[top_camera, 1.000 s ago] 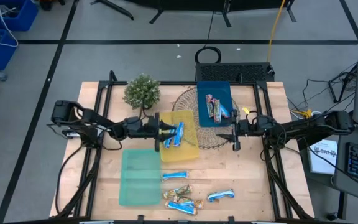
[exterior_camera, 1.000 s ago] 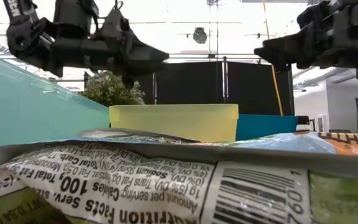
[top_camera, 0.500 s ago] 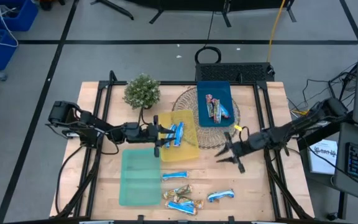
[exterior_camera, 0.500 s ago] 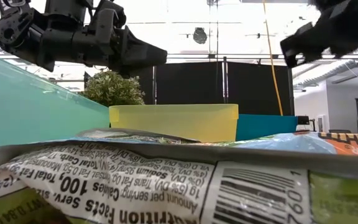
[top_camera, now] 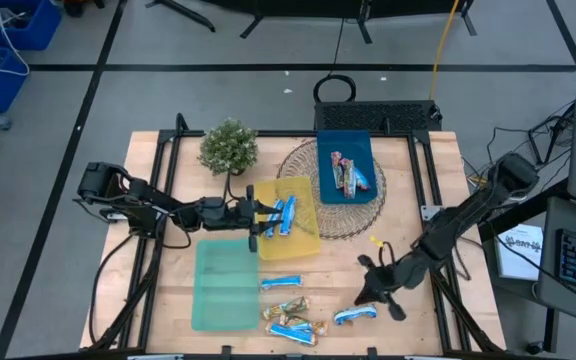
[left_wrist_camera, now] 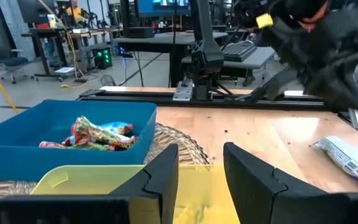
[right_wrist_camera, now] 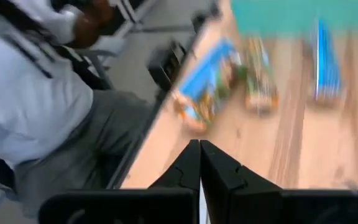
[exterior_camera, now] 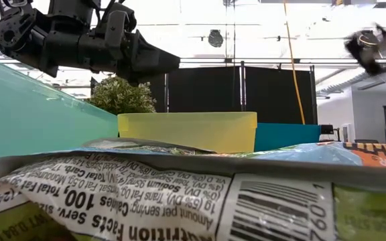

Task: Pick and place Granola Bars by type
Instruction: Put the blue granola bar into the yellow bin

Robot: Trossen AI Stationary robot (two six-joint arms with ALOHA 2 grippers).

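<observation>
Two blue-and-white Granola Bars (top_camera: 283, 214) lie in the yellow tray (top_camera: 303, 238). Blue-and-red ones (top_camera: 346, 172) lie in the blue tray (top_camera: 330, 188). Several loose bars (top_camera: 290, 308) lie on the table near its front edge, one blue-and-white bar (top_camera: 355, 314) to their right. My left gripper (top_camera: 259, 214) hovers open at the yellow tray's left rim (left_wrist_camera: 92, 174), its fingers (left_wrist_camera: 161, 177) with nothing between them. My right gripper (top_camera: 371, 291) hangs shut just above and beside the rightmost loose bar, touching nothing that I can see.
An empty green tray (top_camera: 225, 283) lies near left. A small potted plant (top_camera: 229, 146) stands at the far left, and a woven mat (top_camera: 313, 230) lies under the yellow and blue trays. A person (right_wrist_camera: 36, 106) sits beyond the table's near edge.
My right gripper has swung from beside the blue tray toward the table's near edge, down to the loose bars, and has shut its fingers on the way. My left gripper has stayed almost where it was.
</observation>
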